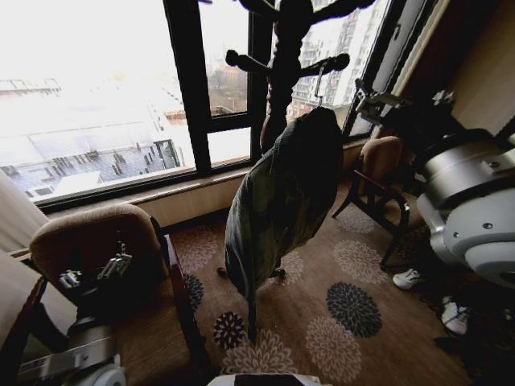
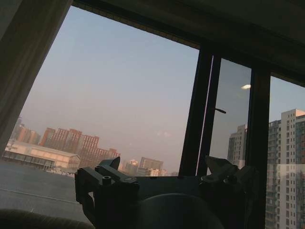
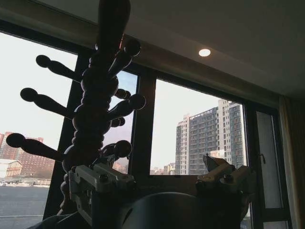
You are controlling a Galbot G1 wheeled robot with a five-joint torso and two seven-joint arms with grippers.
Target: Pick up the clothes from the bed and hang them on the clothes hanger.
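Denim jacket [image 1: 278,201] hangs from coat stand [image 1: 283,56] by hanger hook [image 1: 319,80]; job looks done. Right gripper [image 3: 162,179] and left gripper [image 2: 164,179] both wide, empty.

dark coat stand [image 1: 283,72] by the window [image 1: 105,104], armchair [image 1: 105,257] left, wooden chair [image 1: 380,189] right, floral carpet [image 1: 346,310], white shoes [image 1: 409,278].

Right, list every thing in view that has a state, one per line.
denim jacket: hanging from the coat stand, clear of the floor.
clothes hanger: hooked on a stand peg, inside the jacket.
coat stand: upright by the window.
left gripper: low over the armchair, fingers open, empty.
right gripper: raised beside the stand, fingers open, empty.
armchair: unoccupied.
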